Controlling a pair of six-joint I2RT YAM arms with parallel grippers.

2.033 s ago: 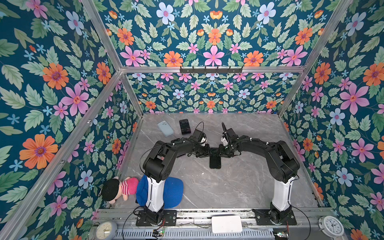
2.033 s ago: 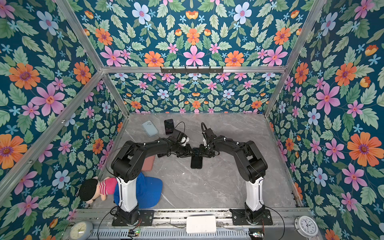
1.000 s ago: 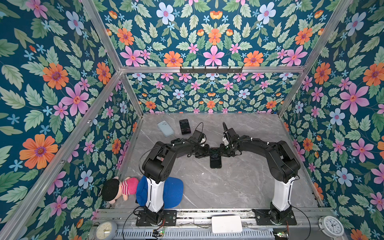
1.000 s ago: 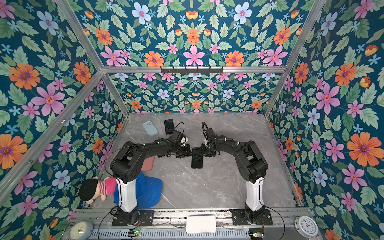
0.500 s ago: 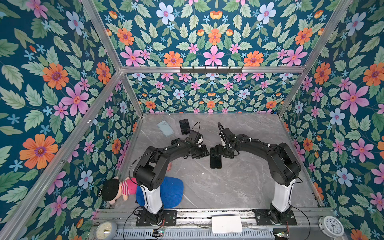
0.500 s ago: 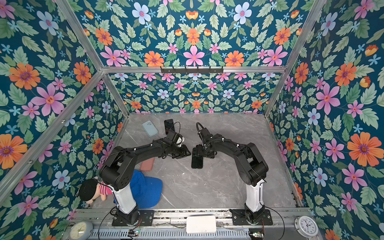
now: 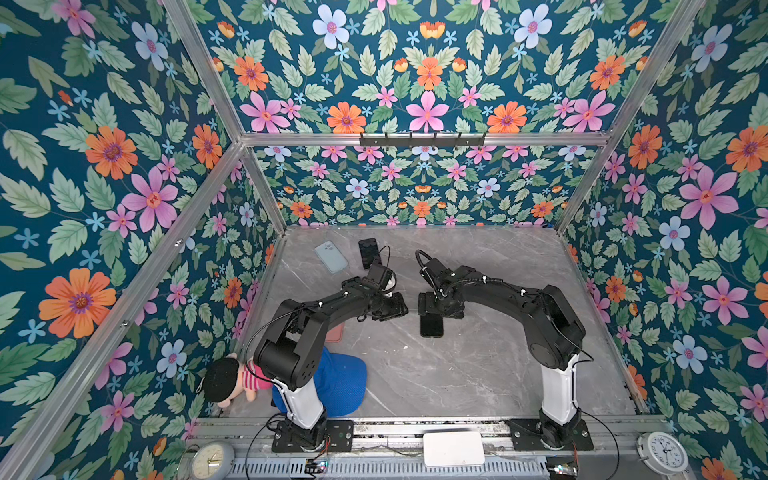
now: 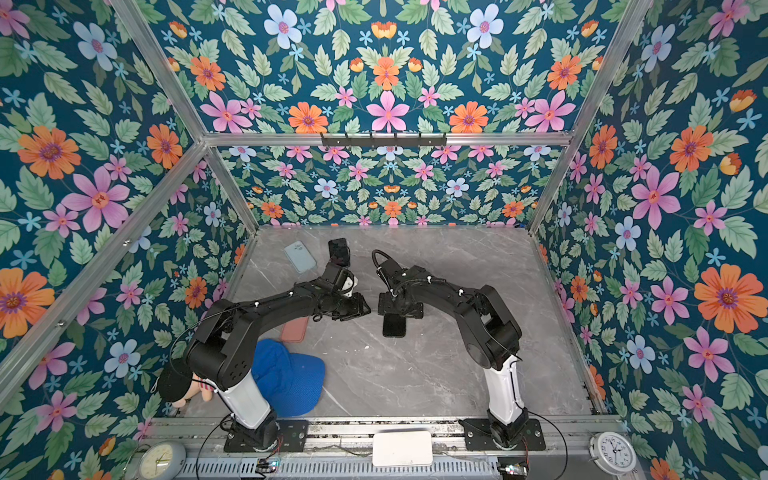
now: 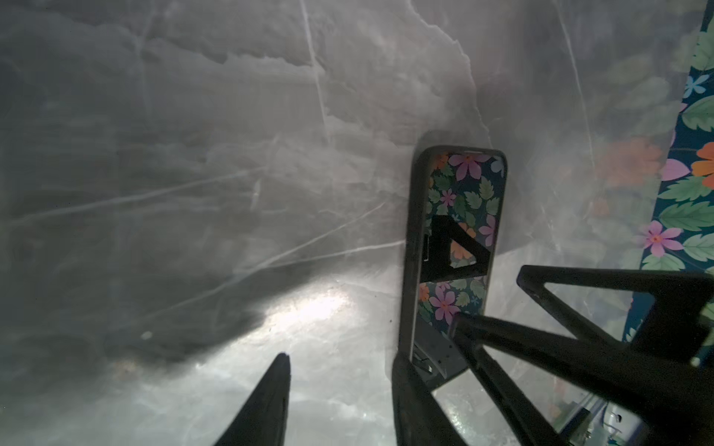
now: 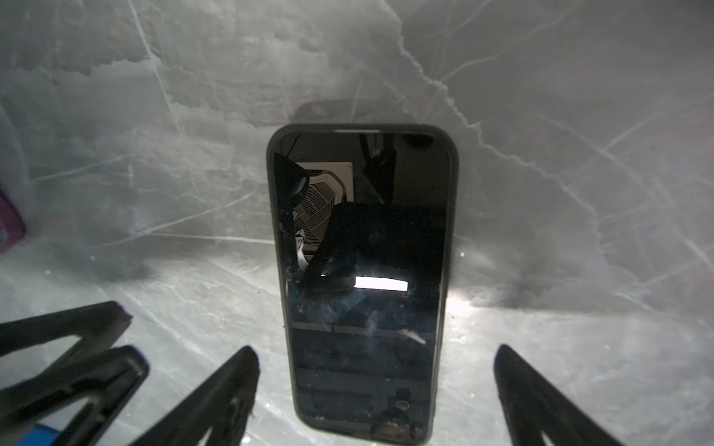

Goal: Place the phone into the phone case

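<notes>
Your phone [image 10: 363, 270] lies flat and screen up near the middle of the bench [image 7: 457, 374]; in both top views it shows as a dark slab [image 7: 431, 325] [image 8: 394, 325]. A dark phone case [image 9: 417, 216] rims it on all the sides you can see, and the glass mirrors the flowered walls.

Your right tool [image 10: 374, 347] stands over the phone's near end with its fingers [image 10: 232, 386] spread wide; one is on each side of the phone, with bare bench showing between each finger and the case, so it pinches nothing.

Your left tool [image 9: 344, 359] sits just beside the phone; its fingers are parted with only bench between them. The nearer finger [image 9: 405, 386] is a little to the left of the phone, with bare bench between them.

Further out, toward the back wall, lie a light blue case [image 7: 331, 257] and a second dark phone [image 7: 369, 251], close together; a pink case [image 8: 294, 329] lies partly under the left arm; a blue cap [image 7: 340, 382] and a doll [image 7: 226, 380] sit by the left arm's base.
</notes>
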